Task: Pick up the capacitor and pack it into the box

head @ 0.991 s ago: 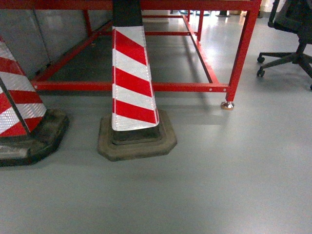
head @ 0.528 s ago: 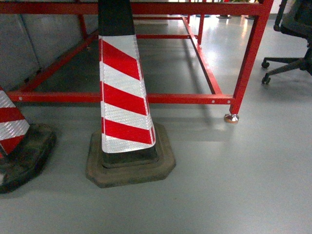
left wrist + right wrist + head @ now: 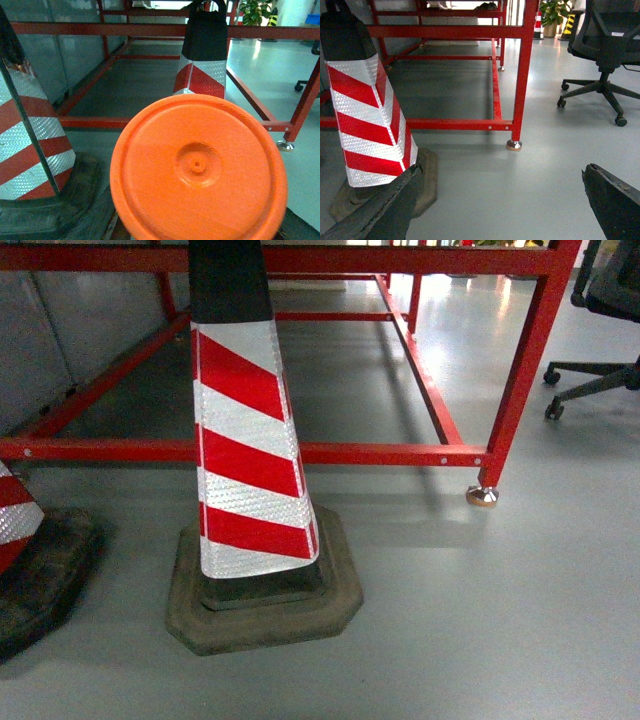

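Note:
An orange capacitor (image 3: pixel 198 167) shows its round end face, filling the lower half of the left wrist view. It sits where my left gripper's jaws are and hides them almost fully; only dark finger edges (image 3: pixel 102 220) show beside it. My right gripper (image 3: pixel 500 202) is open, with bare grey floor between its two dark fingers (image 3: pixel 382 210). The box is out of view in every frame. Neither gripper appears in the head view.
A red-and-white striped cone (image 3: pixel 245 460) on a rubber base stands close ahead. A second cone (image 3: pixel 35 565) is at the left edge. A red steel frame (image 3: pixel 380 453) with a metal foot (image 3: pixel 482 496) runs behind them. An office chair (image 3: pixel 605 45) stands on the right.
The head view has shifted: the middle cone now looks nearer and further left. The left cone has slid mostly out of frame, and the chair has moved towards the right edge.

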Available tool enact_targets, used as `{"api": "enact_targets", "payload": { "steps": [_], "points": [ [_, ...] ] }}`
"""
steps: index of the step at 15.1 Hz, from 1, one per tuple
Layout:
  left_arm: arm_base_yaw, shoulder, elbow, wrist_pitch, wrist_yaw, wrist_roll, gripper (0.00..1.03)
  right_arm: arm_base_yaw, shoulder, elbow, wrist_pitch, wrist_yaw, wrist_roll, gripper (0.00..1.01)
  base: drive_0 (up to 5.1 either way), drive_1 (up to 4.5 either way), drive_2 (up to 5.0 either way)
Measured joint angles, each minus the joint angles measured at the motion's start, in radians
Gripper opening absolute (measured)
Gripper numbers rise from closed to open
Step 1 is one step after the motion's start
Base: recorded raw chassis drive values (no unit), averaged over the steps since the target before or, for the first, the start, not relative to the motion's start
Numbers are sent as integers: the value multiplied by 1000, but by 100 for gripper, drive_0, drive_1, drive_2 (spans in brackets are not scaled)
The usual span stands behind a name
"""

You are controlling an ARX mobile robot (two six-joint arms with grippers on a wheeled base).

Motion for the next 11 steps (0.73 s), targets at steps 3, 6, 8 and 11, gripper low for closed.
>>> {"api": "enact_targets", "payload": {
  "steps": [3,6,8,11],
  "points": [
    [0,0,0,0,0,0,44,0,0,0,0,0,0,98,0,0,0],
    [0,0,0,0,0,0,44,0,0,0,0,0,0,98,0,0,0],
    [0,0,0,0,0,0,44,0,0,0,0,0,0,98,0,0,0],
    [0,0,0,0,0,0,44,0,0,0,0,0,0,98,0,0,0]
  ]
}}
